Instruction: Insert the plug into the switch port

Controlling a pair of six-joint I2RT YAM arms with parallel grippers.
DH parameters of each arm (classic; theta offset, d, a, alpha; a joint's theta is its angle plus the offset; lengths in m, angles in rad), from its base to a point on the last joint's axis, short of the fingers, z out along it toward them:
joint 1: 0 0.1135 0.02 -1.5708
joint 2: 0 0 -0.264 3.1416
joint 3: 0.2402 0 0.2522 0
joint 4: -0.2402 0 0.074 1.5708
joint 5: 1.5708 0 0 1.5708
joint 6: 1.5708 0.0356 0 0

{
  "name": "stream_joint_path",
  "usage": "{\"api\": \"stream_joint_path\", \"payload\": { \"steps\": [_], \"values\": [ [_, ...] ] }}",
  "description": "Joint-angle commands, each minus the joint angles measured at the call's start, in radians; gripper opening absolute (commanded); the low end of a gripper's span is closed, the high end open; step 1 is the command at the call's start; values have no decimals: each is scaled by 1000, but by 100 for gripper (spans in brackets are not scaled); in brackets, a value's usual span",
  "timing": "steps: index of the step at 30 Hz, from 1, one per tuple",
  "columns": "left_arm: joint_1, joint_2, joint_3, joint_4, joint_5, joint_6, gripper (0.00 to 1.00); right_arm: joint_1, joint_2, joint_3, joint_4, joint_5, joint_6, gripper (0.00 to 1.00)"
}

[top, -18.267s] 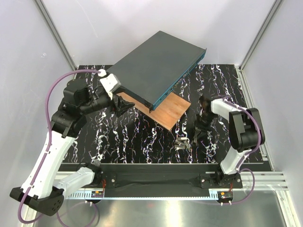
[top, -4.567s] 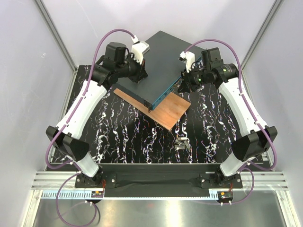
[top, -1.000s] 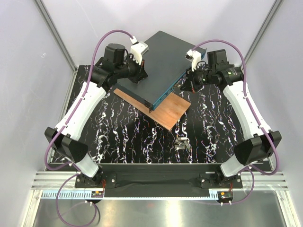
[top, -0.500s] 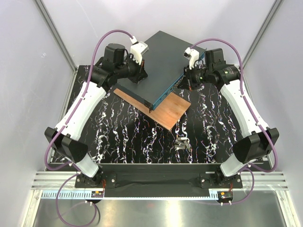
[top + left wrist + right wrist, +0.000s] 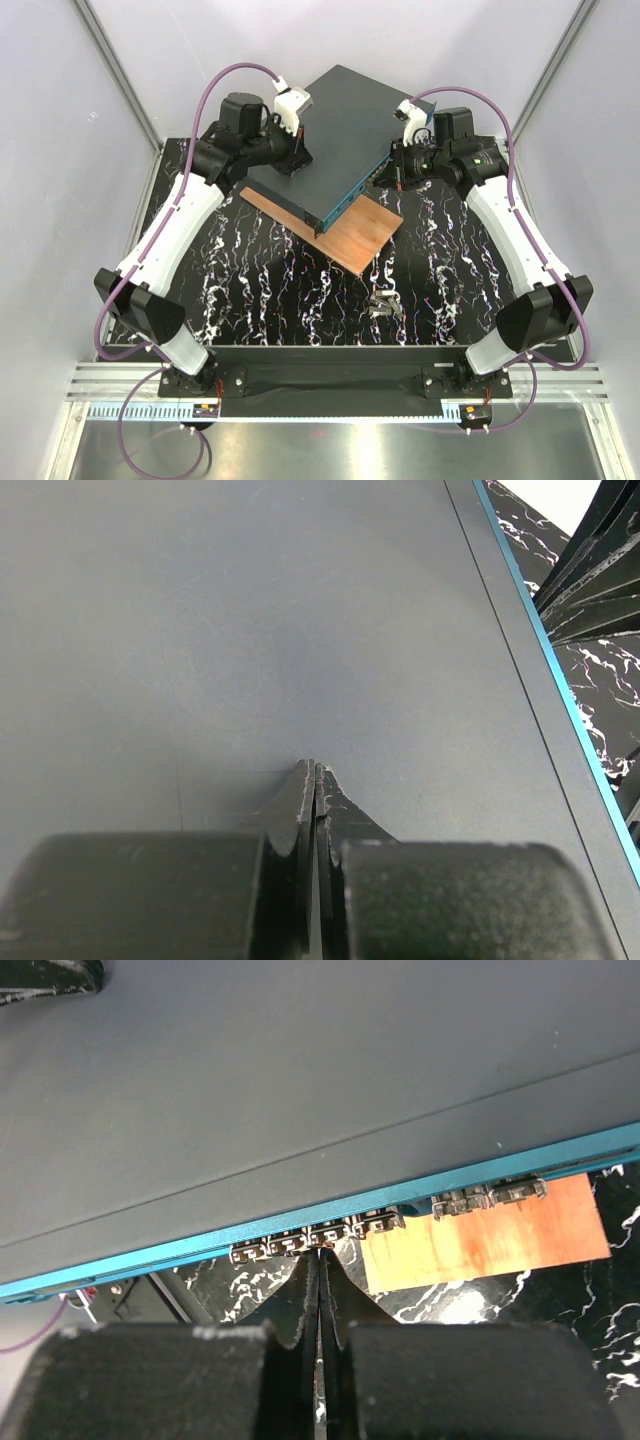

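The switch [image 5: 335, 135] lies askew at the back, dark grey-teal on top, its teal front face [image 5: 420, 1192] resting over a wooden board. My left gripper [image 5: 296, 160] is shut, and its tips [image 5: 314, 767] press down on the switch's flat top [image 5: 250, 630]. My right gripper [image 5: 386, 178] is also shut, its tips [image 5: 320, 1256] against a row of small brownish connectors [image 5: 318, 1234] under the front face. Nothing shows between its fingers. I cannot tell whether the connector at the tips is the plug.
The brown wooden board [image 5: 357, 238] sticks out from under the switch toward the table's middle [image 5: 490, 1240]. A small cluster of greyish pieces [image 5: 386, 303] lies on the black marbled table [image 5: 260, 290] in front. White walls and metal rails close in both sides.
My right wrist has risen a lot and moved across, up to the switch's front face. The left arm has moved across and its gripper has closed; the switch has stayed put.
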State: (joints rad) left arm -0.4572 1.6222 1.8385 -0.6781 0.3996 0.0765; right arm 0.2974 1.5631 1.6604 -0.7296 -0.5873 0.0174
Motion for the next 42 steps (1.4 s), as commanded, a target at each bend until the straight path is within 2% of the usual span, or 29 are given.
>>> {"api": "stream_joint_path", "payload": {
  "steps": [1,10,13,17,21,23,25,29,30,31,34,36,38,39,42],
  "values": [
    [0,-15,-16,32,31,-17,0,20,12,-1,243,24,79,0],
    [0,-12,-27,28,36,-14,0,25,26,13,239,23,52,0],
    [3,-13,-10,17,35,-8,0,25,9,16,191,24,6,0],
    [70,-36,76,5,91,-12,9,-4,-96,-20,79,40,-126,29],
    [146,-120,9,131,208,-73,38,-38,-207,-115,20,47,-188,49],
    [172,-183,-25,179,242,-113,45,-53,-274,-151,6,49,-208,57],
    [183,-231,-50,207,264,-110,53,-75,-314,-197,-5,46,-217,70],
    [187,-306,-87,167,344,-28,61,-137,-399,-255,-40,3,-197,87],
    [184,-321,-94,122,382,42,62,-158,-409,-270,-50,-2,-195,89],
    [177,-346,-103,95,431,78,63,-174,-425,-280,-56,0,-194,95],
    [106,-378,-105,-56,441,257,64,-236,-472,-303,-97,3,-201,97],
    [5,-390,-127,-159,414,398,65,-276,-500,-300,-151,-14,-227,96],
    [-94,-419,-154,-185,352,460,64,-291,-517,-294,-238,-34,-299,96],
    [-115,-432,-195,-173,349,470,64,-341,-521,-294,-267,-23,-322,95],
    [-210,-485,-307,-138,311,489,63,-368,-546,-321,-361,29,-411,92]
  ]
}}
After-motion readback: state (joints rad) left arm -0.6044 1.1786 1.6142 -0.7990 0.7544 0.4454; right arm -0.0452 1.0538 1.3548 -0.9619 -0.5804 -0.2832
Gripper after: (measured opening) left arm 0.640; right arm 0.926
